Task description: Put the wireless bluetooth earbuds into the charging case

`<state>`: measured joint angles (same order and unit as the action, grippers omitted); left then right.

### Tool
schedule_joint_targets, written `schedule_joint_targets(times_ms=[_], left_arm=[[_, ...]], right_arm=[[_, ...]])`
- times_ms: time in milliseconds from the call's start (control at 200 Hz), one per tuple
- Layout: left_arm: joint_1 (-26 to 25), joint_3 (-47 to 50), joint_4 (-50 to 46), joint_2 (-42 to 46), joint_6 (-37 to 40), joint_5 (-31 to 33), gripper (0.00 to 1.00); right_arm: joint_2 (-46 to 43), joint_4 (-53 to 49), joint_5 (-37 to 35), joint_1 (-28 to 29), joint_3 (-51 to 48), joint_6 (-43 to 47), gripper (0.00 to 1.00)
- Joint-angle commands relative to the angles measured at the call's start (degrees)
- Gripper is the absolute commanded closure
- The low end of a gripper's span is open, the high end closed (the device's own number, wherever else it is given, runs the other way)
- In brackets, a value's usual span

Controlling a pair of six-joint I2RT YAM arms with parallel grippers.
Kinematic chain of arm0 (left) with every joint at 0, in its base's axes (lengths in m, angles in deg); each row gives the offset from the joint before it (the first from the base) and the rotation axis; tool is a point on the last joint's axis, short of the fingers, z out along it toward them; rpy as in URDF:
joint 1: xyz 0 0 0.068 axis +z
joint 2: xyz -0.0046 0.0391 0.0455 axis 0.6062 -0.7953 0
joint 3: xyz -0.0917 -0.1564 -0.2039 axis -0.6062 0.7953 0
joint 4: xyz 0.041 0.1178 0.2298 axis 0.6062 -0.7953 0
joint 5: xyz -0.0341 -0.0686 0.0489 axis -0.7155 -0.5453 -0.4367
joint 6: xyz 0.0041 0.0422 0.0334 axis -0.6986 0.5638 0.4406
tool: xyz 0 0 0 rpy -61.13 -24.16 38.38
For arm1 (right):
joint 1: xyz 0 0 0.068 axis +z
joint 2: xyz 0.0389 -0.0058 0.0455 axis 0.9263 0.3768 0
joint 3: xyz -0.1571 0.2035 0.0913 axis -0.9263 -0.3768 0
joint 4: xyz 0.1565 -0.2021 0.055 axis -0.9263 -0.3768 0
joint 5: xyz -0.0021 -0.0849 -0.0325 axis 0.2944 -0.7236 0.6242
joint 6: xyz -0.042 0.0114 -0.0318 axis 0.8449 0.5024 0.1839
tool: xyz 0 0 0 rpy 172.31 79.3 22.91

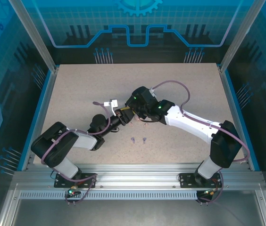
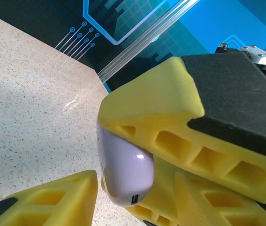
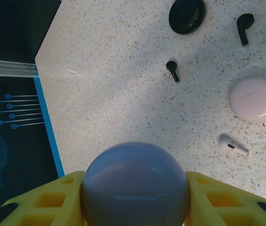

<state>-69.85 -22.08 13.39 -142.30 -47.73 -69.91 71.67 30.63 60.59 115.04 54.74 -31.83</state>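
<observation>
My right gripper (image 3: 135, 175) is shut on a round lilac charging case (image 3: 135, 188), held above the table. My left gripper (image 2: 128, 190) is open around the same lilac case (image 2: 123, 172); its lower-left finger (image 2: 62, 200) stands a little apart from the case. Both grippers meet mid-table, left (image 1: 119, 118) and right (image 1: 128, 114). Two lilac earbuds (image 1: 133, 140) (image 1: 144, 139) lie on the table just in front of them. Two black earbuds (image 3: 244, 28) (image 3: 172, 70) and a pale pink earbud (image 3: 233, 146) lie below.
A black round case (image 3: 187, 15) and a pale pink round case (image 3: 255, 99) rest on the speckled table (image 1: 76, 84). A blue rim and glass walls (image 1: 43, 94) bound the table. The right arm's big yellow finger (image 2: 170, 108) crowds the left wrist view.
</observation>
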Motion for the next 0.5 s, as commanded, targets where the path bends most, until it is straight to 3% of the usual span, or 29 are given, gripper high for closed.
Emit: schedule_joint_targets(times_ms=[0, 495], left_arm=[[-0.17, -2.55, 2.76, -0.80, 1.53, 3.87, 0.55], [-0.91, -3.84, 2.76, -0.55, 2.21, 7.61, 0.74]], right_arm=[[-1.46, -0.72, 0.45, -0.33, -1.16, -0.39, 0.60], [-2.49, 1.04, 0.97, -0.33, -3.51, -0.87, 0.60]])
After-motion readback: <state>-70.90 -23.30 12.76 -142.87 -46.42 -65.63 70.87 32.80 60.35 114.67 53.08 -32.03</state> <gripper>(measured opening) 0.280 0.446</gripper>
